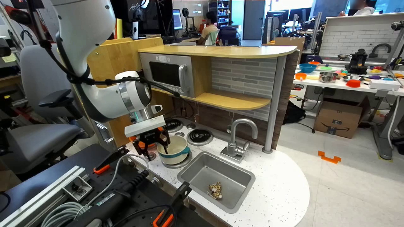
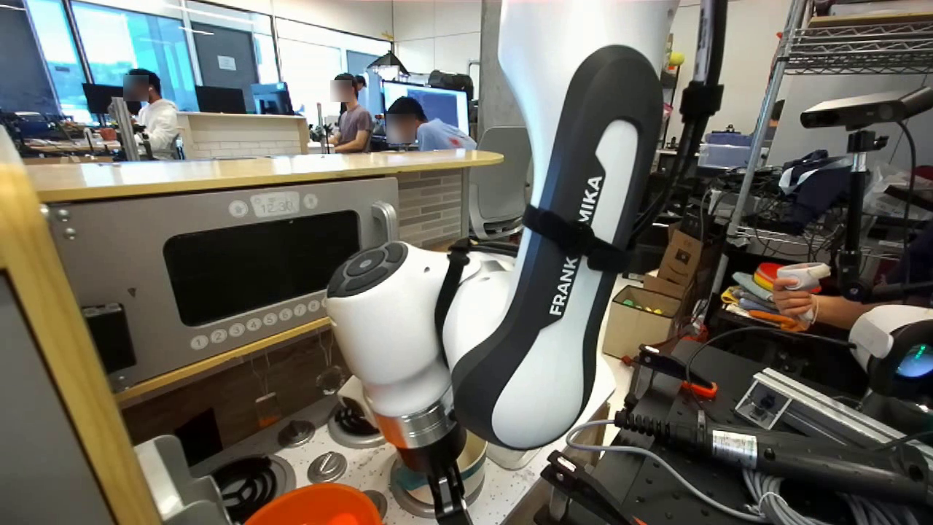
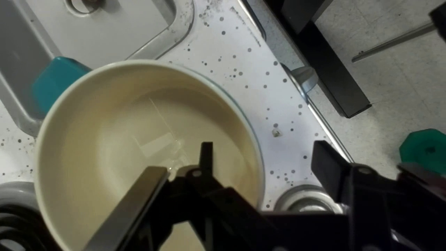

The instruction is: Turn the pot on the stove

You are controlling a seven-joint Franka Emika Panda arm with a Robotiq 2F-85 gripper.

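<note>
The pot (image 1: 173, 150) is cream-white with a teal band and a teal handle. It stands upright on the front burner of the stove (image 1: 199, 136), a white speckled surface with black burner discs. The pot also shows in the wrist view (image 3: 115, 115), and partly behind my arm in an exterior view (image 2: 474, 467). My gripper (image 1: 157, 154) is open and straddles the pot's wall. In the wrist view, one finger of the gripper (image 3: 263, 150) is over the pot's inside and the other is outside it, with gaps to the wall.
An orange bowl (image 2: 317, 507) stands beside the pot. A steel sink (image 1: 233, 183) with a spotted item (image 1: 216, 190) in it and a faucet (image 1: 235, 142) are on the pot's other side. A wooden shelf (image 1: 236, 100) and a toy microwave (image 1: 169, 74) rise behind the stove.
</note>
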